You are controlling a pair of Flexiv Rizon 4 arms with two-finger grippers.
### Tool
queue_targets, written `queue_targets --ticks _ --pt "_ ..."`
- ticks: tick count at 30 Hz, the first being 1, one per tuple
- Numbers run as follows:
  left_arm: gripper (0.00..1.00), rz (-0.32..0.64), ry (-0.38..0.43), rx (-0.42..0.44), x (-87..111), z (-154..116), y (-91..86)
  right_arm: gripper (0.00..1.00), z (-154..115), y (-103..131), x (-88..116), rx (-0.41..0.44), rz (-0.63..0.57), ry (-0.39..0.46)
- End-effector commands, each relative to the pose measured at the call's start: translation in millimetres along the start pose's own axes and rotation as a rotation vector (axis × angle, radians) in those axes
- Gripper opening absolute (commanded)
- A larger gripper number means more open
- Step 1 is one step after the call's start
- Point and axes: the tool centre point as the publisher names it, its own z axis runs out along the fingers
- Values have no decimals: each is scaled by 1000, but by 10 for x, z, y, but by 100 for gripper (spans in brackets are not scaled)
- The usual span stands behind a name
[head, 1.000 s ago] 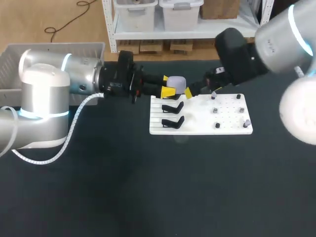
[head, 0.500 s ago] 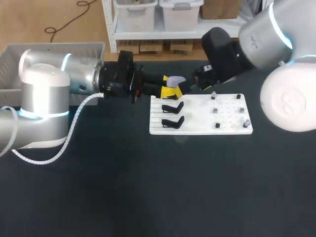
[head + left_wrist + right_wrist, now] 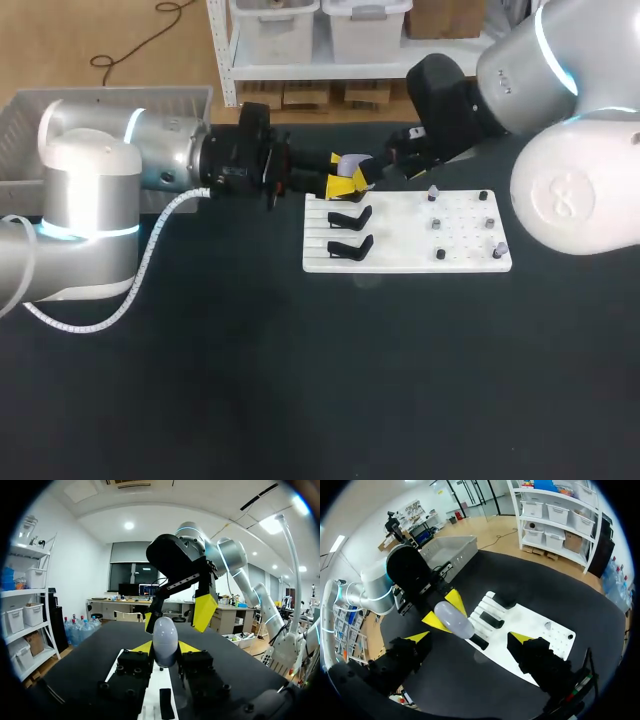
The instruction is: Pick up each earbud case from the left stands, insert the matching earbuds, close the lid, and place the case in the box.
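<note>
A lavender earbud case (image 3: 353,163) hangs above the far left corner of the white board (image 3: 400,262), and my left gripper (image 3: 346,179) is shut on it. In the left wrist view the case (image 3: 165,639) stands upright between the yellow fingertips (image 3: 142,647). My right gripper (image 3: 386,171) is open just to the right of the case, at about its height. In the right wrist view the case (image 3: 453,620) lies ahead of the open right gripper (image 3: 470,637), whose fingertips (image 3: 522,637) are spread wide. Small earbuds (image 3: 437,224) stand on pegs on the board's right half.
Three empty black stands (image 3: 350,216) (image 3: 349,247) sit on the board's left half. A grey box (image 3: 60,104) stands at the table's far left, behind my left arm. Dark tabletop (image 3: 330,380) stretches in front of the board.
My right gripper has moved left from over the board's far edge to close beside the held case. The left arm and the case have stayed in place.
</note>
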Motion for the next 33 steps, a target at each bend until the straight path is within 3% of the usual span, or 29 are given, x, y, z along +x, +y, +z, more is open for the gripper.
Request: queue_targets --ticks 1,24,33 --pt "0 -1 1 3 2 3 13 100 33 -18 -20 3 3 1" --pt "0 -1 1 3 2 3 13 100 20 -141 -104 51 44 -22" --pt "0 -1 1 3 2 3 13 100 -216 -169 -225 100 39 -119"
